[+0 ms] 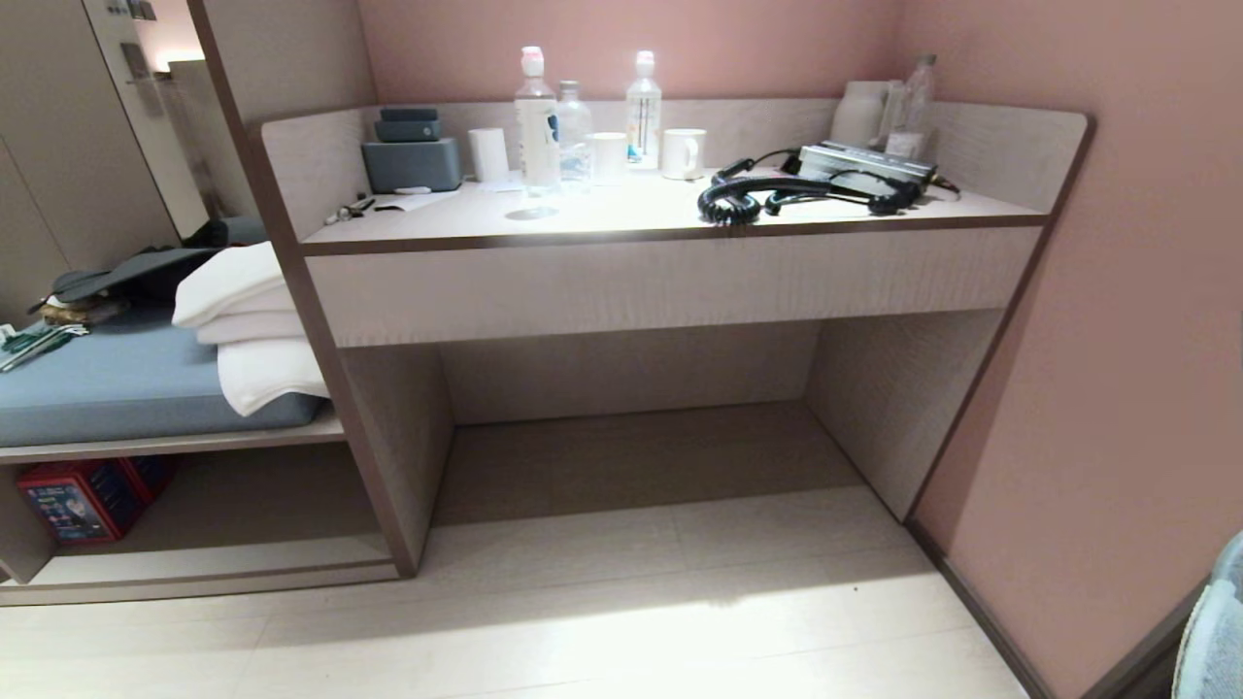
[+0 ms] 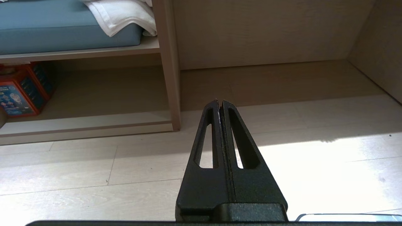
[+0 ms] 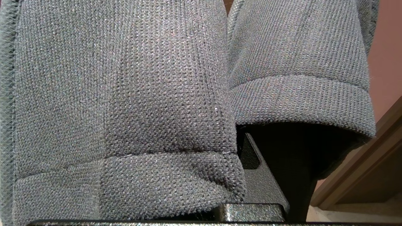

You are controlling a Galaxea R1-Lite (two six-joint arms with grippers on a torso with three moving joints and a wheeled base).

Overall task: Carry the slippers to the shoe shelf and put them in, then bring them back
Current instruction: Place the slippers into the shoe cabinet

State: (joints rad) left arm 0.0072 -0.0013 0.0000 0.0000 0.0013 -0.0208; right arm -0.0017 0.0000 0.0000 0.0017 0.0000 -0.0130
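Note:
The slippers (image 3: 125, 94), two dark grey knitted ones side by side, fill the right wrist view. My right gripper (image 3: 243, 150) is shut on them; one black finger (image 3: 263, 185) shows under the fabric and the tips are hidden. A grey-blue fabric edge (image 1: 1214, 631) at the head view's lower right corner is probably the slippers. The shoe shelf (image 1: 223, 558) is the low cubby at lower left, with a pale base board (image 2: 88, 124). My left gripper (image 2: 220, 102) is shut on nothing, well above the floor and pointing down in front of the desk's open space.
A red box (image 1: 83, 500) stands in the shelf's left end. Above it lie a blue cushion (image 1: 117, 383) and folded white towels (image 1: 257, 330). A desk (image 1: 670, 218) with bottles, cups and a coiled cable faces me, with a pink wall (image 1: 1117, 340) on the right.

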